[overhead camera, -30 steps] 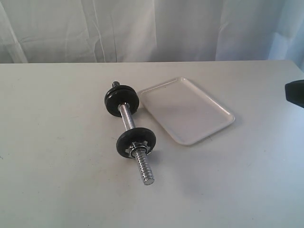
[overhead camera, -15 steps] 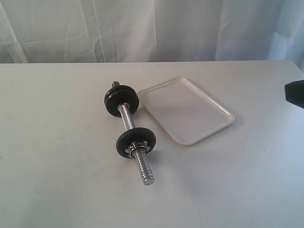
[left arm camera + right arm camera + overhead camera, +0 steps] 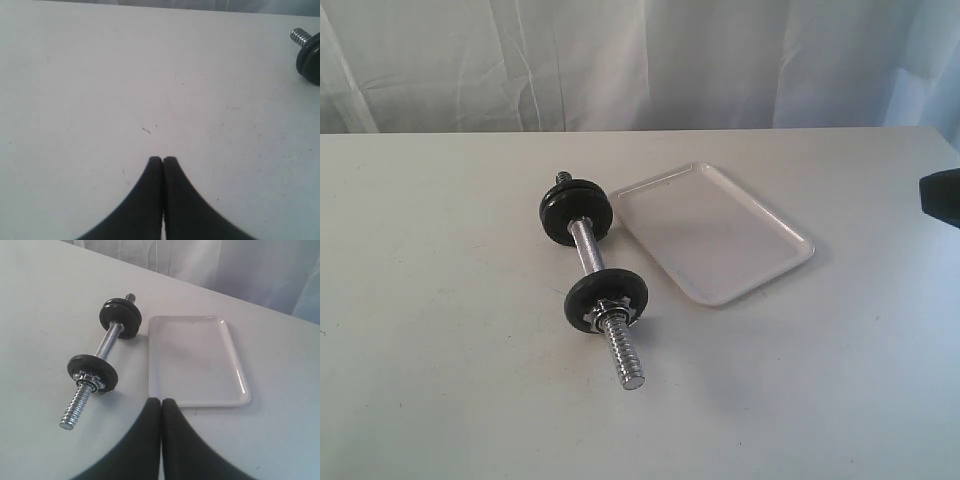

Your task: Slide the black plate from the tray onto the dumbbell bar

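Observation:
The dumbbell bar (image 3: pixel 586 245) (image 3: pixel 109 340) lies on the white table, just left of the white tray (image 3: pixel 710 230) (image 3: pixel 195 360). Nothing lies in the tray. One black plate (image 3: pixel 595 288) (image 3: pixel 85 364) sits on the bar's near threaded end, with a silver collar nut outside it. A second black plate (image 3: pixel 576 210) (image 3: pixel 120 317) sits at the far end. My right gripper (image 3: pixel 161 402) is shut and holds nothing; it hovers short of the tray's near rim. My left gripper (image 3: pixel 162 160) is shut over bare table, far from the bar's end (image 3: pixel 300 36).
A white curtain hangs behind the table's far edge. A black part of the right arm (image 3: pixel 940 198) shows at the right border of the exterior view. The table (image 3: pixel 440 300) stretches wide to the left of the bar.

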Motion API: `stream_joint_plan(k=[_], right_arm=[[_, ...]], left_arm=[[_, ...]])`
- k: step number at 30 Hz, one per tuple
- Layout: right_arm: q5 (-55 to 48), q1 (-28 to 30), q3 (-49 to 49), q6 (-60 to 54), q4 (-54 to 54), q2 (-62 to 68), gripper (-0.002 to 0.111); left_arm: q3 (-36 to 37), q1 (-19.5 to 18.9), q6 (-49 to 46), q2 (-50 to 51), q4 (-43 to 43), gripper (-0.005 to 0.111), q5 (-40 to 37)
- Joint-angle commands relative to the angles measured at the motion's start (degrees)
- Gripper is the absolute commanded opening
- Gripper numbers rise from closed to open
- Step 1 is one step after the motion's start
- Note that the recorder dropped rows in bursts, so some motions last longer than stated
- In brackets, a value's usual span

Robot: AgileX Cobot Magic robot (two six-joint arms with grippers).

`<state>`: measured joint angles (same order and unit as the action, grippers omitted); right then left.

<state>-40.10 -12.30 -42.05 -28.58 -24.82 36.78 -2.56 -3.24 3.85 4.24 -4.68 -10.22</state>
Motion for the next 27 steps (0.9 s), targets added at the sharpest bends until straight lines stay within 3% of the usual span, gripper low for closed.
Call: stream_joint_plan(k=[1, 27], right_arm=[[0.4, 0.4, 0.2, 0.3, -0.2, -0.3, 0.0], [0.4, 0.4, 0.2, 0.3, -0.2, -0.3, 0.0]], left_arm=[[2.3, -0.1, 0.7, -1.6, 0.1, 0.0, -0.2], [2.6, -0.1, 0.7, -2.8, 0.1, 0.0, -1.3]])
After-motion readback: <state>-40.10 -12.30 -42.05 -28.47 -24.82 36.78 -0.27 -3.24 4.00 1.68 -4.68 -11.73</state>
